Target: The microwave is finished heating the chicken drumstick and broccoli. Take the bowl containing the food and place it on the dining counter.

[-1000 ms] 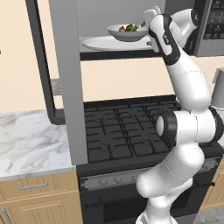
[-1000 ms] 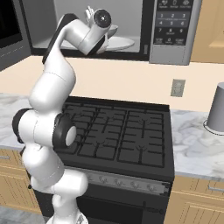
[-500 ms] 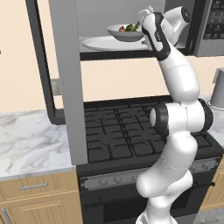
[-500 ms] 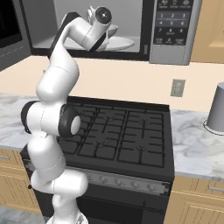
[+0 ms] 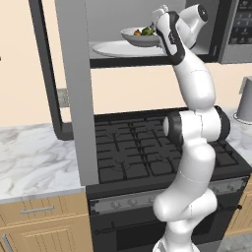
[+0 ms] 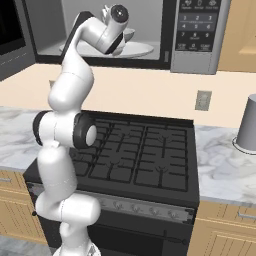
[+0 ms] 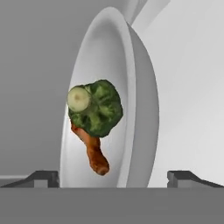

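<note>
The microwave (image 6: 197, 31) stands open above the stove, its door (image 5: 74, 88) swung out to the left. Inside, the white-grey bowl (image 5: 137, 37) sits on the white turntable (image 5: 120, 48). It holds the green broccoli (image 7: 98, 109) and the orange-brown chicken drumstick (image 7: 94, 154). My gripper (image 5: 157, 23) is open at the bowl's right side. In the hand view the gripper (image 7: 113, 177) has the bowl (image 7: 109, 52) close ahead, with the near rim between the two fingertips (image 7: 43, 177). The dining counter is out of view.
A black gas stove (image 5: 142, 147) lies below the microwave. Marble worktop (image 5: 34, 162) over light wood cabinets runs to its left. A grey cylindrical container (image 6: 250, 125) stands on the worktop to the right. The microwave's roof and walls hem in the hand.
The hand has moved left, closer to the bowl, and the arm's elbow has risen. The jaws have stayed open and the bowl has not moved.
</note>
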You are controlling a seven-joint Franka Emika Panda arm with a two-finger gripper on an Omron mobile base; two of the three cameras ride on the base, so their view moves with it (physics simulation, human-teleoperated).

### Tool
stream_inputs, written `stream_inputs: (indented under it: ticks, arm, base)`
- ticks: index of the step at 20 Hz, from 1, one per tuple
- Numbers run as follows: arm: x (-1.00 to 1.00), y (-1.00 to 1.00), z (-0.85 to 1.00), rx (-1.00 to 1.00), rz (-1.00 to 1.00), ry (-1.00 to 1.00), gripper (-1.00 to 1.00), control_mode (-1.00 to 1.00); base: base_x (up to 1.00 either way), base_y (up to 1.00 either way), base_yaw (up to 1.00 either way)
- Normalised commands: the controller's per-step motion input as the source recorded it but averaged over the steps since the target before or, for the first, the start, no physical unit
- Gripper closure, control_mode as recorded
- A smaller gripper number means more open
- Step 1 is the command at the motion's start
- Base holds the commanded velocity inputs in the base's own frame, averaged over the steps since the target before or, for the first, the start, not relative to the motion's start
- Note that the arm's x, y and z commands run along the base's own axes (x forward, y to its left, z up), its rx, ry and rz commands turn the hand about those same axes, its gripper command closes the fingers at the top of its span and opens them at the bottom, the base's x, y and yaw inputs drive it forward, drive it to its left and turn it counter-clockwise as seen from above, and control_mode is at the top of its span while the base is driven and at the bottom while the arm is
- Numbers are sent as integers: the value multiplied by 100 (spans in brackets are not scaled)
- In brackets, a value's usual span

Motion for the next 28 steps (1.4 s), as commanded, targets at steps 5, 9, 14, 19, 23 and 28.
stream_inputs:
  ticks: [5,9,14,19,23,28]
  arm:
    - [1,0,-10,0,0,3,-100,-100]
    - [-3,0,-24,0,0,1,-100,-100]
    - [-7,0,-34,-1,0,0,100,-100]
    - [0,1,-1,0,0,0,100,-100]
    - [0,0,0,0,0,0,100,-100]
    - [-13,-1,0,0,0,-1,100,-100]
  base:
    - [0,0,0]
    - [0,0,0]
    - [0,0,0]
    - [0,0,0]
    - [0,0,0]
    - [0,0,0]
